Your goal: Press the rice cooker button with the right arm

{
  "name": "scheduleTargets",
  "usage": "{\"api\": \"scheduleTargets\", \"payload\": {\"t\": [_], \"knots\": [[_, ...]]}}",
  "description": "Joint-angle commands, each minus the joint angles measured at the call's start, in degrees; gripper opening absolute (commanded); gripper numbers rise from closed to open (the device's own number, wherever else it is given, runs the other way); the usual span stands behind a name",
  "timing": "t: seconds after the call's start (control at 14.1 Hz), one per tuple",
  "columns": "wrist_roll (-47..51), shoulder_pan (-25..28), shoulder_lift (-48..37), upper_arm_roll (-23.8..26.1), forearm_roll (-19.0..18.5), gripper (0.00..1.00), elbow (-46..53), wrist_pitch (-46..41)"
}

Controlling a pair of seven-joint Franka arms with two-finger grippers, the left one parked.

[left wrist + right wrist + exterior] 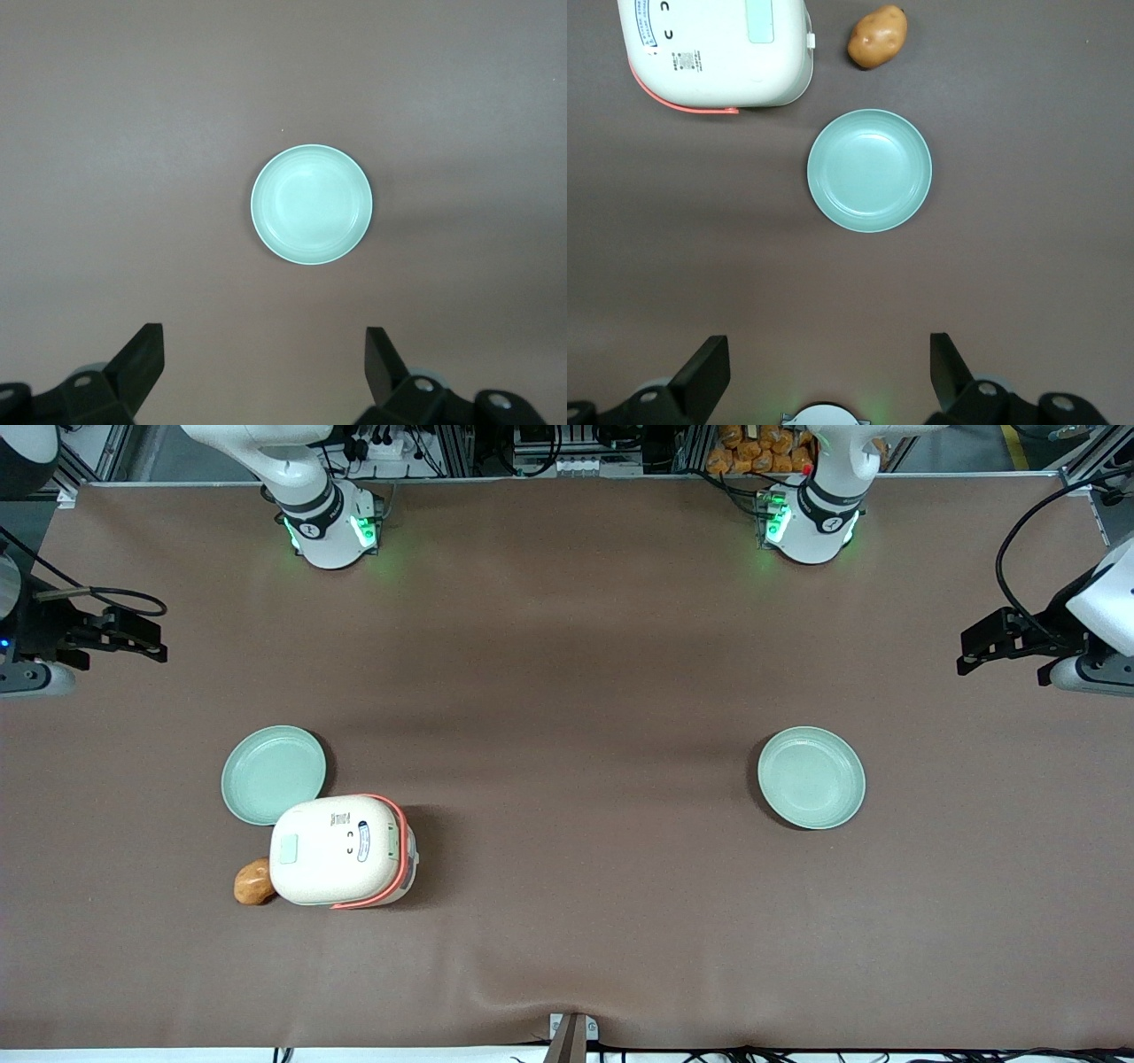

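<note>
Right arm's gripper (146, 642) at the left edge of the front frame, fingers spread wide, holding nothing, well apart from the rice cooker (341, 850).

The rice cooker sits closed in the lower-left of the front frame, close to a pale green plate (273, 774). Its button (286, 849) is uncovered. A potato (253, 881) is partly hidden by the cooker body. The wrist view cuts off part of the lid. The right arm (297, 487) is cropped at the frame's top.
</note>
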Motion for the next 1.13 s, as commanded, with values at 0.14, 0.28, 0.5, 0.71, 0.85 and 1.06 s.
{"api": "scheduleTargets", "payload": {"t": [0.14, 0.28, 0.5, 0.71, 0.85, 1.06], "knots": [[-0.1, 2.2, 3.1, -0.1, -0.8, 1.0, 1.2, -0.3], [0.0, 2.8, 4.4, -0.1, -0.5, 1.0, 1.1, 1.7], [0.1, 4.2, 7.1, -0.1, -0.4, 1.0, 1.0, 6.8], [0.2, 5.0, 10.1, -0.1, -0.3, 1.0, 0.9, 12.3], [0.2, 5.1, 12.0, -0.1, -0.2, 1.0, 0.9, 15.9], [0.2, 5.2, 15.0, -0.1, -0.2, 1.0, 0.8, 21.4]]}}
